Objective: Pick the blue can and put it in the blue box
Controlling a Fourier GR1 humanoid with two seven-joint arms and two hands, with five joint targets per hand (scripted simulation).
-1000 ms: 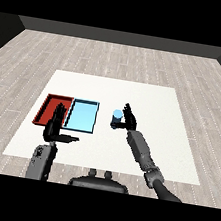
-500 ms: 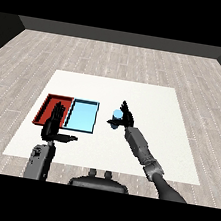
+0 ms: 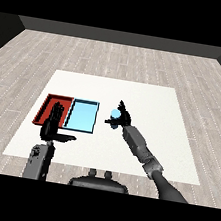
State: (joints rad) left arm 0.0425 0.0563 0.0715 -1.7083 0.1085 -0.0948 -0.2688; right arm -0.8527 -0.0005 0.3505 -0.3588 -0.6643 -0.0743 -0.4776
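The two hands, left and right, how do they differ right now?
The right hand is out over the white table at the blue can, just right of the light blue tray; the left hand is nearer the robot, in front of the red tray. The right hand is open against the can; the left hand holds nothing, its fingers straight and thumb out sideways. Both are black on grey forearms.

blue can [image 3: 114, 115] partly hidden by right hand [image 3: 123, 117]
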